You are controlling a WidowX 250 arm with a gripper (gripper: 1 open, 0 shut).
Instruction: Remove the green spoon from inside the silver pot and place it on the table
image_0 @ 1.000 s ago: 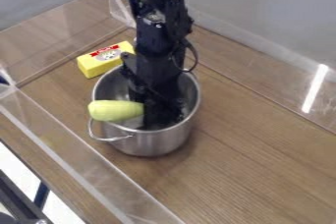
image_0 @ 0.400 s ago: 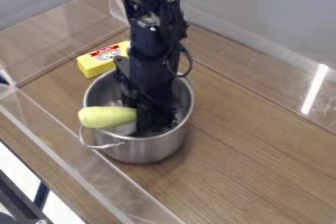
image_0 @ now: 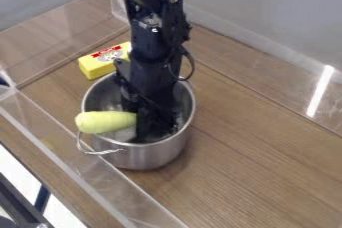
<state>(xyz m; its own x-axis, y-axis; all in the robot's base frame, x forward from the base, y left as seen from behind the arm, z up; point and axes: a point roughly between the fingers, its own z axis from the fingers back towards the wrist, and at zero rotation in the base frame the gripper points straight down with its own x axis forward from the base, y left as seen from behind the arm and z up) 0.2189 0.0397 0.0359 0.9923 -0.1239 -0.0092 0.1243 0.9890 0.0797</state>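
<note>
The silver pot [image_0: 134, 140] and green spoon [image_0: 107, 121] have slid toward the near wall. The spoon's handle juts over the pot's left rim, the gripper [image_0: 150, 120] clamped on its end inside. Behind sits 1 yellow block [image_0: 102, 62] on the table [image_0: 254, 132].

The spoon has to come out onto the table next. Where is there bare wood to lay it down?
The widest bare stretch is right of the pot, out to the clear wall. A smaller patch lies in front of the pot. Behind it is crowded: the yellow block and the arm. The gripper is down inside the pot by the spoon.
</note>
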